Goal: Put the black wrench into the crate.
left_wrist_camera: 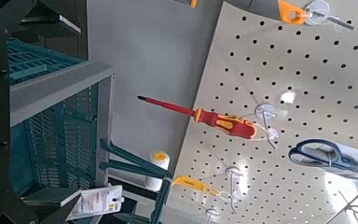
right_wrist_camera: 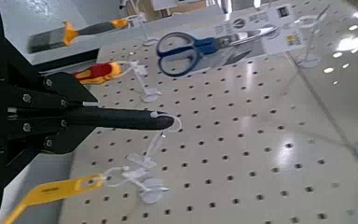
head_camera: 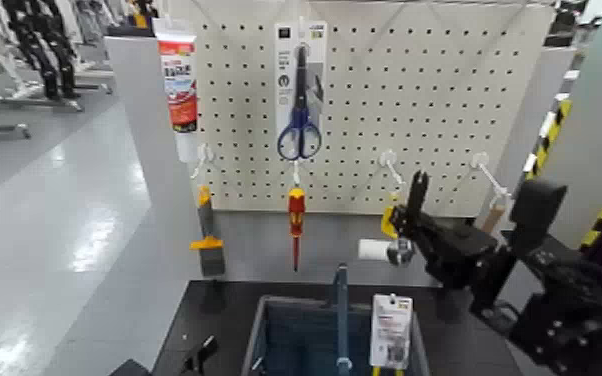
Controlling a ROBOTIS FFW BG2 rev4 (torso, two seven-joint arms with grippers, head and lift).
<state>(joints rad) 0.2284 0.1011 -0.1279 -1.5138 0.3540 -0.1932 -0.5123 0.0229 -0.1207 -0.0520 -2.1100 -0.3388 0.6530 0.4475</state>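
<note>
The black wrench (head_camera: 417, 195) stands upright in my right gripper (head_camera: 412, 228), which is shut on it in front of the pegboard's lower right hooks. In the right wrist view the wrench (right_wrist_camera: 130, 119) sticks out of the gripper (right_wrist_camera: 86, 118), a white hanging loop through its tip. The crate (head_camera: 257, 340) sits below at the front centre, with its upright handle bar (head_camera: 341, 310); it also shows in the left wrist view (left_wrist_camera: 65, 89). My left gripper (head_camera: 201, 352) rests low, left of the crate.
The pegboard (head_camera: 445, 90) holds blue-handled scissors (head_camera: 298, 130), a red-and-yellow screwdriver (head_camera: 295, 215), a scraper (head_camera: 207, 240), a tube (head_camera: 179, 80) and a yellow tool (head_camera: 391, 218). A white roll (head_camera: 373, 250) is part of the yellow tool. A tagged package (head_camera: 391, 330) sits in the crate.
</note>
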